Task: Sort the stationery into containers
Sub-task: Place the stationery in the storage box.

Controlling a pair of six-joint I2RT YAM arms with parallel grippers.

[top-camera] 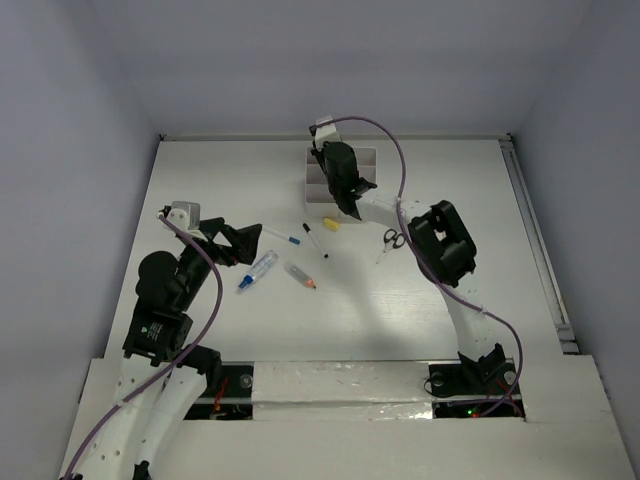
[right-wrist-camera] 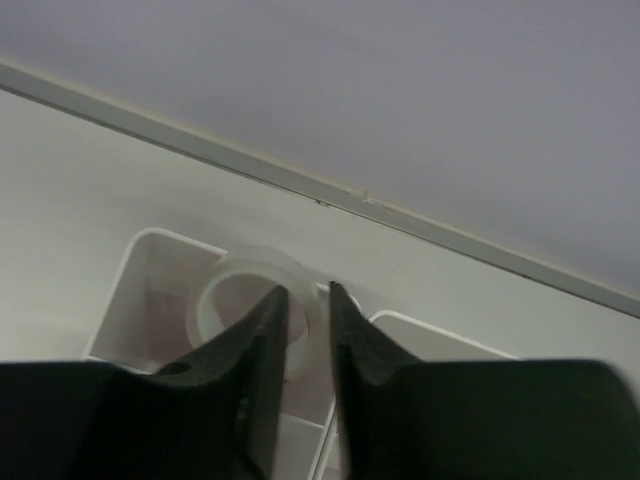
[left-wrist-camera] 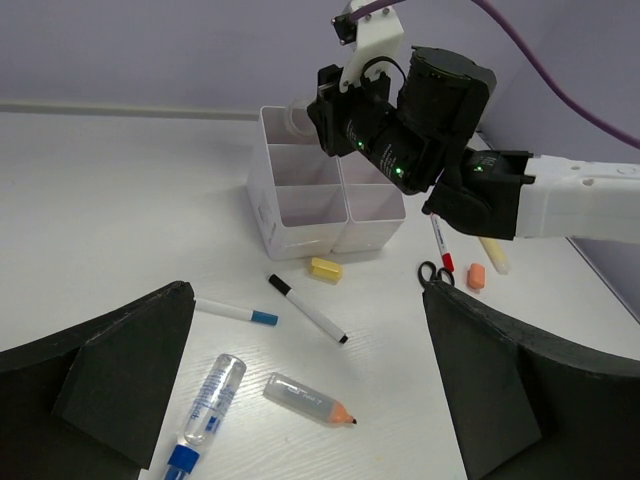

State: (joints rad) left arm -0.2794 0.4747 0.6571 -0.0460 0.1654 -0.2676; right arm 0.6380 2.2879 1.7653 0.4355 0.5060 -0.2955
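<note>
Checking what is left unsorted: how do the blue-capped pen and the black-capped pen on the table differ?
The blue-capped pen has blue at one end only; the black-capped pen shows black at both ends. In the left wrist view the blue-capped pen lies almost level, the black-capped pen runs diagonally. The black-capped pen lies nearer the tray than the blue-capped pen. Both are thin, white-barrelled, flat on the table, outside the tray.

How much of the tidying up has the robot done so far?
Hardly any. The visible compartments of the organiser tray look empty. In hand: the right gripper holds the tape roll over a far compartment. Left on the table: blue-capped pen, black-capped pen, red-capped pen, scissors, yellow eraser, orange eraser, cream tube, blue-capped bottle, orange-tipped tube.
</note>
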